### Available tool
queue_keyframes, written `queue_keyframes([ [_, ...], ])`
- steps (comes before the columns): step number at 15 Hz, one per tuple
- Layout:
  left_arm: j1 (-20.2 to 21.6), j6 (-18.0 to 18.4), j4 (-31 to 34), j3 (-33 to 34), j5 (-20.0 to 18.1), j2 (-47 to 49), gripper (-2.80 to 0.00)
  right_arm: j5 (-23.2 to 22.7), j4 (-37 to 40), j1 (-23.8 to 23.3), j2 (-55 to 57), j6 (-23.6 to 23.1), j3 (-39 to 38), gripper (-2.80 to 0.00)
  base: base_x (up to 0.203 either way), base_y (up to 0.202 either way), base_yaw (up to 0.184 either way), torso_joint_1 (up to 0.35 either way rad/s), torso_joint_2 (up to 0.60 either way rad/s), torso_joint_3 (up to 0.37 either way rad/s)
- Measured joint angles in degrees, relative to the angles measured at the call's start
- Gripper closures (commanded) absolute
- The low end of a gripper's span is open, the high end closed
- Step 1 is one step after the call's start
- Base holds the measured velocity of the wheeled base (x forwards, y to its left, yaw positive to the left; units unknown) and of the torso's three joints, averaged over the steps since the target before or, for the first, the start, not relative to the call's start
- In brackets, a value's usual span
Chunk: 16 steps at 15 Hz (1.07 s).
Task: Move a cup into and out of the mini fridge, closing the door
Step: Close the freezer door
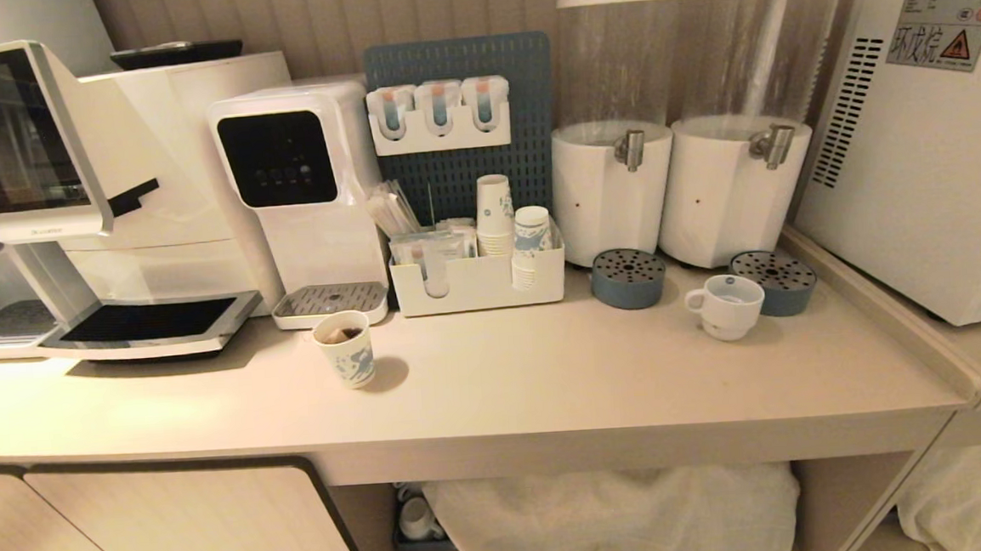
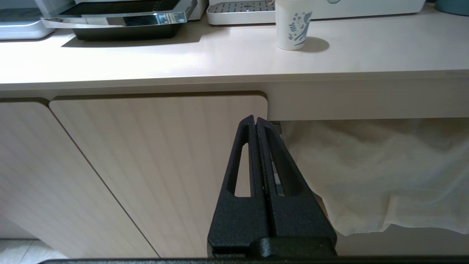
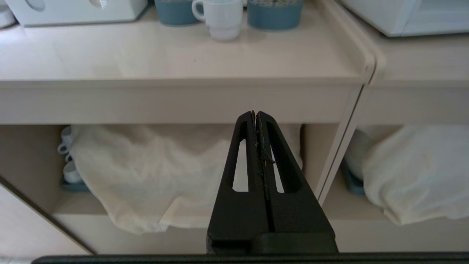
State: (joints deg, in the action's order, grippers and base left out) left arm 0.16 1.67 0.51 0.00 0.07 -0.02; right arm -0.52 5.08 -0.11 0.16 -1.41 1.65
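The small white cup point(image 1: 727, 304) with a loop handle stands on the counter between two blue drip trays; the right wrist view shows the cup point(image 3: 221, 16) far ahead. The white mini fridge point(image 1: 916, 139) stands at the right end, showing its vented side and warning sticker; its door is out of view. Neither arm appears in the head view. My left gripper point(image 2: 255, 119) is shut and empty, low before the cabinet front. Below the counter edge my right gripper point(image 3: 255, 113) is shut and empty too.
A patterned paper cup point(image 1: 346, 349) stands near the counter's front left. Coffee machines point(image 1: 111, 196), a white organiser point(image 1: 478, 280) and two drink dispensers point(image 1: 671, 171) line the back. A raised rim point(image 1: 902, 318) bounds the counter's right side. White cloth point(image 3: 154, 176) fills the shelf below.
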Motion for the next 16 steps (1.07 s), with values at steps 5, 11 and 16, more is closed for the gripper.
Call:
queue_keyframes([
  [5, 0.0, 0.4, 0.09, 0.0, -0.12, 0.0, 0.0, 0.01, -0.01, 0.0, -0.02, 0.07, 0.0, 0.0, 0.0, 0.0, 0.0, 0.0, 0.0, 0.0],
  [11, 0.0, -1.2, -0.16, 0.0, -0.02, 0.0, 0.0, 0.11, -0.24, 0.0, -0.02, 0.29, 0.02, 0.0, 0.0, 0.0, 0.0, 0.0, 0.0, 0.0],
  [16, 0.0, -1.43, -0.18, 0.0, 0.02, 0.0, 0.0, 0.11, -0.25, -0.05, -0.02, 0.31, 0.02, 0.0, -0.082, 0.0, -0.001, 0.001, 0.0, 0.0],
])
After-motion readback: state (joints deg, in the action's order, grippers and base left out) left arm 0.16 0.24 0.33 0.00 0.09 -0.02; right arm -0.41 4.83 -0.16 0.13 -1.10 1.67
